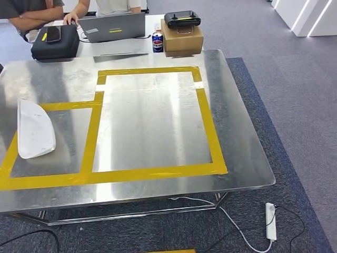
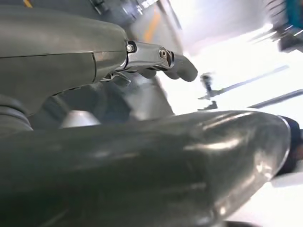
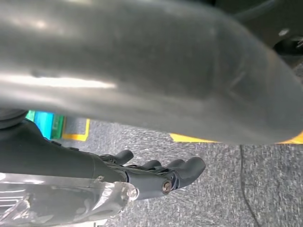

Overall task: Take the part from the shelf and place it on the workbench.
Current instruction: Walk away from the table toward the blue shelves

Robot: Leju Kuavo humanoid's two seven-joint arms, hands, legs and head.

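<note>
The white curved part [image 1: 35, 129] lies flat on the steel workbench [image 1: 238, 142], across the left edge of the smaller yellow-taped box [image 1: 47, 179] at the left. The larger taped box [image 1: 206, 126] beside it holds nothing. In the left wrist view my left hand [image 2: 143, 56] has its dark fingers [image 2: 178, 67] stretched out, well apart from the thick grey thumb [image 2: 161, 161], with nothing between them. In the right wrist view my right hand [image 3: 153, 177] hangs over grey carpet, fingers [image 3: 189, 168] extended and apart from the thumb [image 3: 161, 66], holding nothing. A clear glossy piece [image 3: 53, 201] sits by its base.
Behind the workbench a second table carries a laptop [image 1: 112, 26], a black bag [image 1: 55, 41], a soda can [image 1: 158, 41] and a cardboard box [image 1: 182, 38] with a black controller [image 1: 182, 19]. People sit there. A power strip [image 1: 270, 221] and cables lie on the carpet.
</note>
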